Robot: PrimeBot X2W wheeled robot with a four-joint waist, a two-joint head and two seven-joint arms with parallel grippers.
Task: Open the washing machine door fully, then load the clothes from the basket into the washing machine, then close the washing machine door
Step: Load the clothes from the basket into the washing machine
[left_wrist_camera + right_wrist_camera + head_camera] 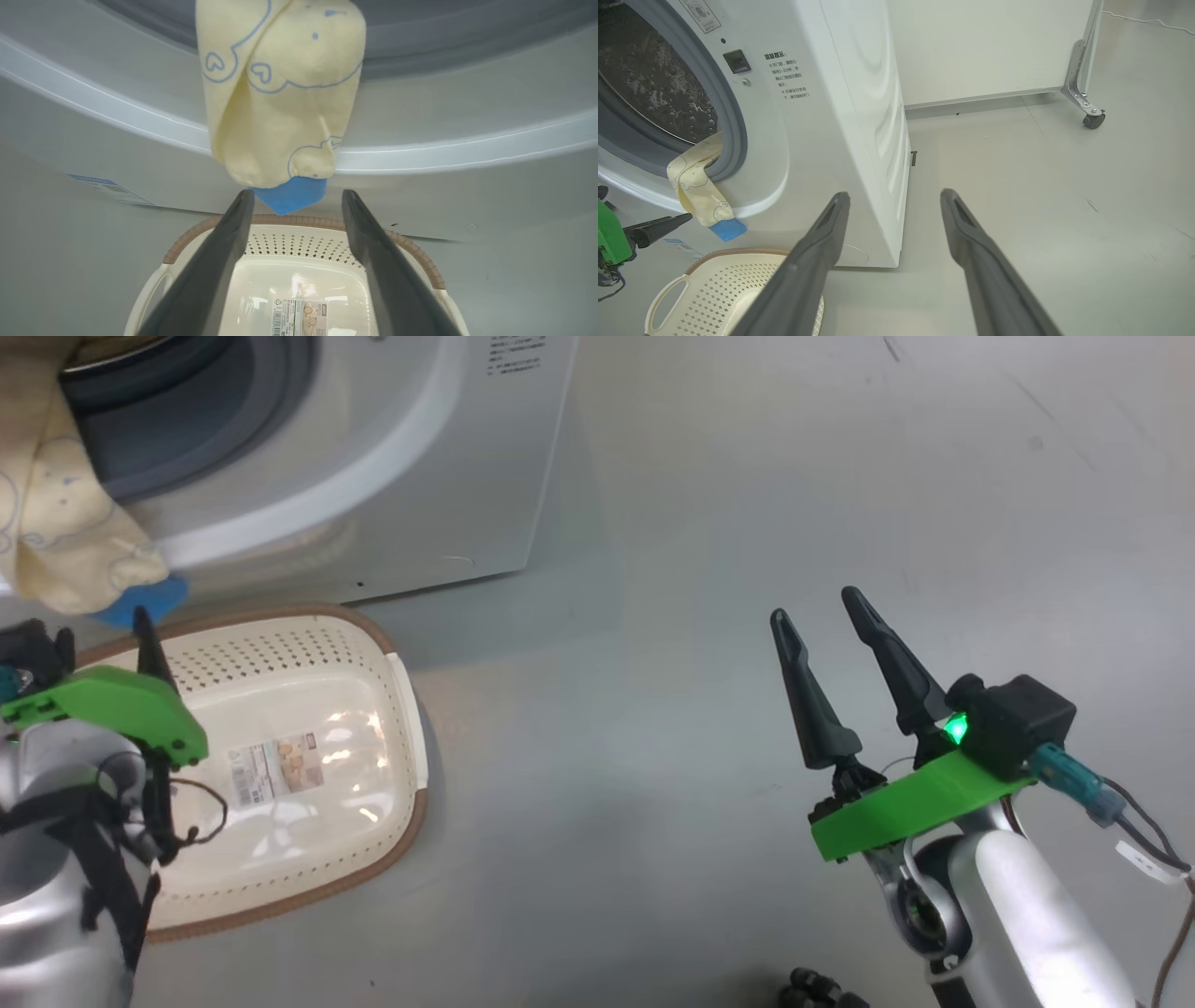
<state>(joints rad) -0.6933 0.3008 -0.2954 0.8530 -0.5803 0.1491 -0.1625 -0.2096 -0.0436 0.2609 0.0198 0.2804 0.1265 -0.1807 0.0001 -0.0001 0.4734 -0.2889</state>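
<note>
The washing machine (pixel 831 116) stands with its steel drum (pixel 649 93) exposed; the washing machine door is out of view. The cream-yellow clothes (pixel 280 102) hang out of the drum mouth over the grey gasket and white front lip, with the blue patch (pixel 292 193) lowest. My left gripper (pixel 298 205) is open just below that patch, above the basket (pixel 210 226), and holds nothing. The basket (pixel 373 635) sits on the floor before the machine with just its label inside. My right gripper (pixel 815 607) is open and empty over bare floor to the right.
A white panel on a caster wheel (pixel 1092 120) stands behind the machine's right side. Grey floor (pixel 653 803) stretches open between the basket and my right arm. A small dark object (pixel 822 989) lies at the bottom edge of the head view.
</note>
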